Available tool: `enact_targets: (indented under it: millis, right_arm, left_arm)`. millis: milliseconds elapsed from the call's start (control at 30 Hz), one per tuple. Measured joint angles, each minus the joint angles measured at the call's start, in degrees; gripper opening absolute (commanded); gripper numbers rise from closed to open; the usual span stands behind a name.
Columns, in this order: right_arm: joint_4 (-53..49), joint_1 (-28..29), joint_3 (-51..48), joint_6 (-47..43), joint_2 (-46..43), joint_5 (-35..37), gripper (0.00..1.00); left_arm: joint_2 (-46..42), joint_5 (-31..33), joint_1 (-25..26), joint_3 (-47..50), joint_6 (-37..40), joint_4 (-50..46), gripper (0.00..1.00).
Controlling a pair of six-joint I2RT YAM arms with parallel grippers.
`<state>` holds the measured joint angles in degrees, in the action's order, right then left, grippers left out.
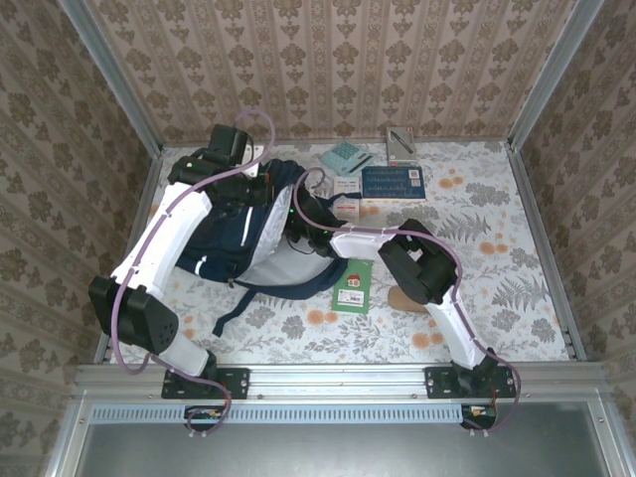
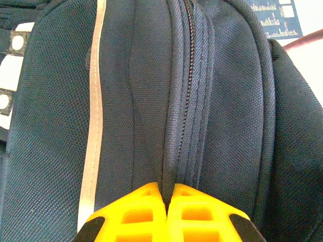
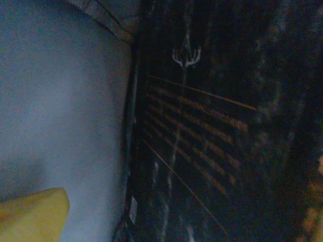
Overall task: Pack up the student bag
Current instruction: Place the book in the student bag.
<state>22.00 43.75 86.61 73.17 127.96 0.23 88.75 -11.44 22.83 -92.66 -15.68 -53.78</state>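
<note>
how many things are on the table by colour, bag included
navy student bag: 1
dark blue book: 1
green book: 1
teal item: 1
grey item: 1
white items: 2
brown flat piece: 1
total: 8, counting what shows past the arms

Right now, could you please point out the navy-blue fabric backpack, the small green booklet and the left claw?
navy-blue fabric backpack (image 1: 235, 235), top view, dark front panel.
small green booklet (image 1: 351, 286), top view, middle of cover.
left claw (image 2: 169, 190), left wrist view, between its yellow fingertips.
</note>
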Motion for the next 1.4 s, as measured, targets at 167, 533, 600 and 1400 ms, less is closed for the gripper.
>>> enact_targets:
  millis: [167,533,600,1400]
  right_arm:
    - [-3.7,-0.4,-6.5,-3.9,-7.0,-0.5,0.99]
    - [-5.5,-0.4,-9.0,-6.8,-11.0,-4.7,0.63]
    - [-5.4,-0.4,-9.1,-6.3,-9.8,-5.3,0.57]
    - [-4.1,-0.5,4.0,-4.9,3.0,-10.6,0.59]
  left_arm:
    - [-0.3,-0.6,-0.3,0.9,0.0,0.4,0.00]
    - [-2.2,-2.2,-0.9,4.6,-0.2,3.1,0.00]
    - [-2.3,-2.3,-0.9,4.8,-0.2,3.3,0.00]
    - [-3.5,-2.9,-1.3,5.7,-1.1,4.2,0.00]
